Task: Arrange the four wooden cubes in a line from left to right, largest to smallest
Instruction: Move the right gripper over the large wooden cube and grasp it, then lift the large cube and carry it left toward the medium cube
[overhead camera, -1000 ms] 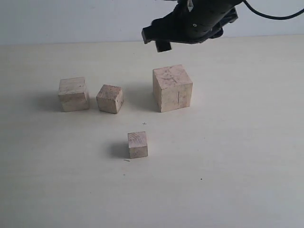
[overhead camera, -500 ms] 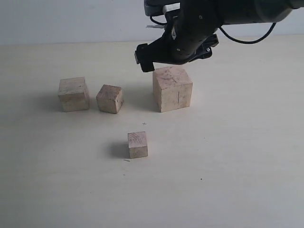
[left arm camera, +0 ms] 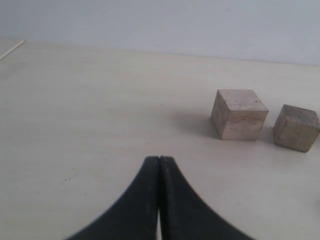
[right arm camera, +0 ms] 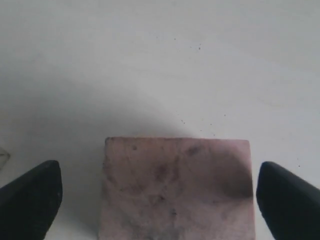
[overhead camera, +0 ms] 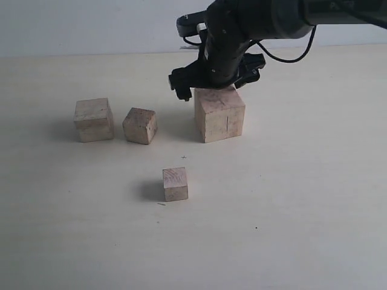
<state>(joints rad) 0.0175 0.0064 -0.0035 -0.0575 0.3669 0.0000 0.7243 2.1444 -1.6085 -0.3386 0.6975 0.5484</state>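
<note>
Four wooden cubes sit on the pale table. The largest cube [overhead camera: 219,115] [right arm camera: 176,187] stands right of centre. The second-largest cube [overhead camera: 94,119] [left arm camera: 239,114] is at the far left, with the third cube [overhead camera: 139,125] [left arm camera: 296,127] beside it. In front of them, alone, lies the smallest cube [overhead camera: 175,184]. My right gripper [overhead camera: 214,84] [right arm camera: 160,200] hangs open just over the largest cube's top, one finger [right arm camera: 30,200] on each side, clear of the wood. My left gripper [left arm camera: 159,161] is shut and empty, high over the table, well away from the two left cubes; it is outside the exterior view.
The pale table [overhead camera: 302,199] runs back to a light wall [overhead camera: 91,24]. The right arm's black body and cable [overhead camera: 266,18] reach in from the upper right above the largest cube.
The right gripper has come down and forward from above the table's back onto the largest cube, its jaws opening wider. The cubes have not moved.
</note>
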